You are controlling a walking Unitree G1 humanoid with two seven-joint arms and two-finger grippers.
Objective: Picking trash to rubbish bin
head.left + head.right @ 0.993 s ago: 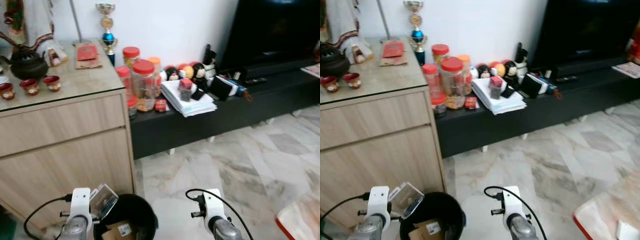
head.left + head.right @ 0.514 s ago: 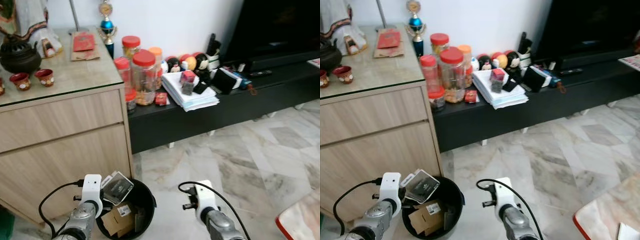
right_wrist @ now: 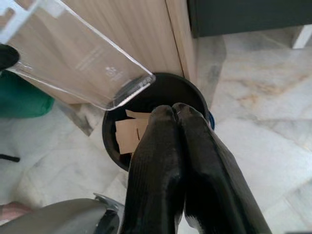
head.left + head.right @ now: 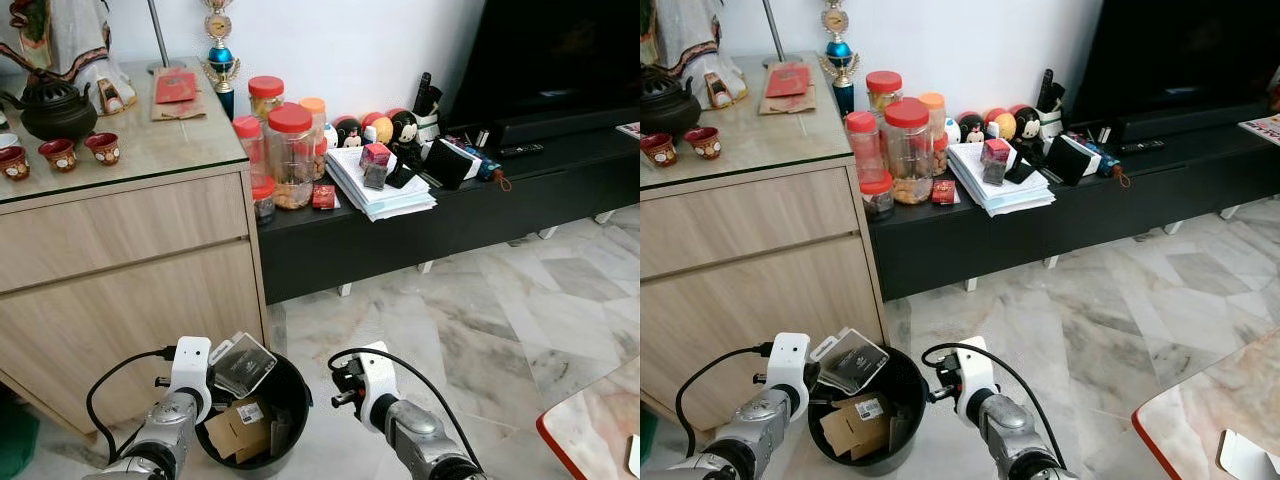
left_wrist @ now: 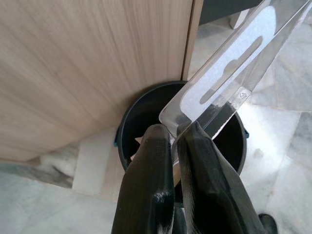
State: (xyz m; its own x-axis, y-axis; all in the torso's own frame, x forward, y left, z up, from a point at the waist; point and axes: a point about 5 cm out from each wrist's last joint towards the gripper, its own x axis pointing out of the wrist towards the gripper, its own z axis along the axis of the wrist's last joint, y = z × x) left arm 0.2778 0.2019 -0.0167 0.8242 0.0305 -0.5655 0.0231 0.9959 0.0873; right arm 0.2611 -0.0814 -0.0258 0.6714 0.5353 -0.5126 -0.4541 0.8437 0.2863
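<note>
Left wrist view: your left gripper (image 5: 176, 139) is clamped on one end of the clear plastic package (image 5: 229, 73). Its long axis runs away from the fingers, angled up and across the mouth of the black rubbish bin (image 5: 127, 114). From the head cameras you see the package (image 4: 243, 364) tilted above the bin's rim (image 4: 296, 385), free end pointing towards your right arm. Folded cardboard pieces (image 4: 237, 429) lie inside the bin. The bin stands on the marble floor (image 4: 480, 310), just beside the wooden cabinet (image 4: 130, 270). Your right gripper (image 3: 174, 114) is squeezed closed with nothing between its fingers, and is aimed at the bin from the opposite side. Red-lidded jars (image 4: 285, 150) and a paper stack (image 4: 375, 195) sit on the black TV bench (image 4: 440, 225).
</note>
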